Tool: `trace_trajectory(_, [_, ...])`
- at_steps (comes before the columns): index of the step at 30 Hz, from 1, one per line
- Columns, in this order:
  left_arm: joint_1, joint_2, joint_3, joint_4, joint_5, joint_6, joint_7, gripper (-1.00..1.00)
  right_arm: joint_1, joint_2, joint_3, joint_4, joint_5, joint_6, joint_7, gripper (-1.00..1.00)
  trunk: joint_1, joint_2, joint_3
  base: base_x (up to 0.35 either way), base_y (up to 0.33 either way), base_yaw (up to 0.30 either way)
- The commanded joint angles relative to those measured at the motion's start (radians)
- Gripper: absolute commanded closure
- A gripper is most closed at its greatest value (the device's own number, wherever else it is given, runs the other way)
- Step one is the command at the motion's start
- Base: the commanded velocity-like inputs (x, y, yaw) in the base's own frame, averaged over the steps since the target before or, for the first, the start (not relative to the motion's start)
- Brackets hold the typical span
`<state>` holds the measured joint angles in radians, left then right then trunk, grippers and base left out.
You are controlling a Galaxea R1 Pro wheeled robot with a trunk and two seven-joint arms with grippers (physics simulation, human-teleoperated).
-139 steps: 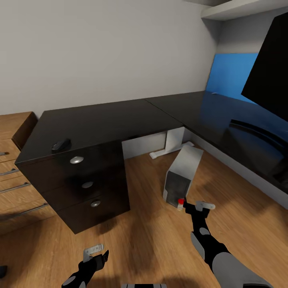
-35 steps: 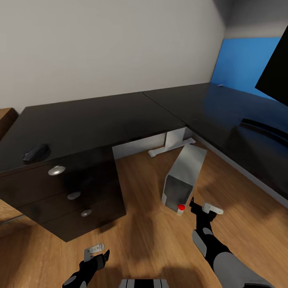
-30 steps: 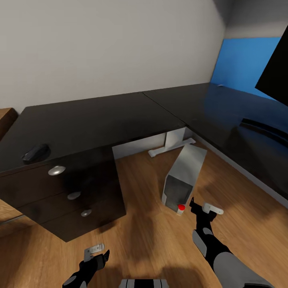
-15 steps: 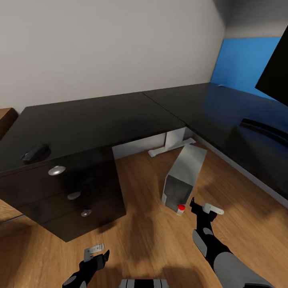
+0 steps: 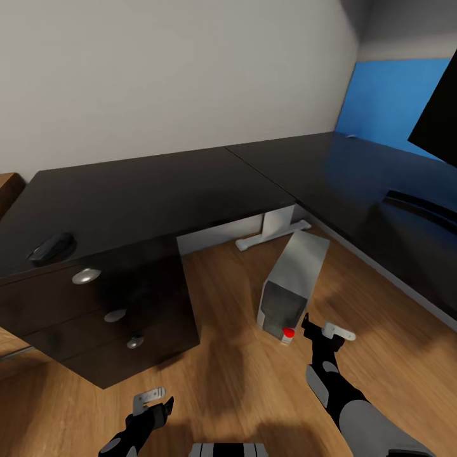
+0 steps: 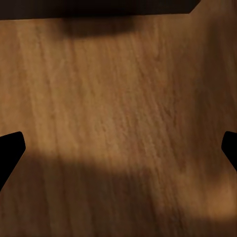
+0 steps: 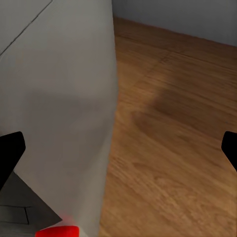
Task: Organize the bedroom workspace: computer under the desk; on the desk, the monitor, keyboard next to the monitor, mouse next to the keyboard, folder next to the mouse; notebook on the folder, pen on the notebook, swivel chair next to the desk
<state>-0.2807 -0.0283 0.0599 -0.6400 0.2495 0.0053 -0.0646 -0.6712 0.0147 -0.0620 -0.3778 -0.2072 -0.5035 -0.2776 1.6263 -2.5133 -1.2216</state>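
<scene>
1. Head view: one black desk (image 5: 158, 190) fills the middle of the frame, with three round knobs on its drawers at the left.
2. One small black mouse (image 5: 51, 247) sits on the desk at the far left.
3. One grey computer (image 5: 293, 279) stands on the wood floor (image 5: 241, 381), lower middle, with one red dot.
4. One black monitor (image 5: 441, 120) shows at the right edge.
5. The right gripper (image 5: 319, 331) is just beside the computer, its fingers spread wide.
6. The left gripper (image 5: 154, 402) hangs over the floor at the bottom left, fingers also wide apart.

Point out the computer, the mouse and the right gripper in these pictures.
computer (image 5: 298, 270): head view, on its pale grey side panel.
mouse (image 5: 51, 247): head view, on its rounded black back.
right gripper (image 5: 315, 331): head view, midway between its fingertips.
</scene>
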Motion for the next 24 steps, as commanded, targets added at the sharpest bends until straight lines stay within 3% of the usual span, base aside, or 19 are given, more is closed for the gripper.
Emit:
trace_trajectory(1, [0.0, -0.001, 0.005, 0.0, 0.01, 0.001, -0.007, -1.0, -0.001, 0.001, -0.004, 0.0, -0.003, -0.004, 0.003, -1.0, 0.0, 0.0, -0.001, 0.015, 0.0, 0.0])
trace_trajectory(24, [0.0, -0.001, 0.005, 0.0, 0.01, 0.001, -0.006, -1.0, 0.0, 0.0, -0.003, 0.0, -0.003, -0.003, 0.003, -1.0, 0.0, 0.0, -0.002, 0.002, 0.0, 0.003])
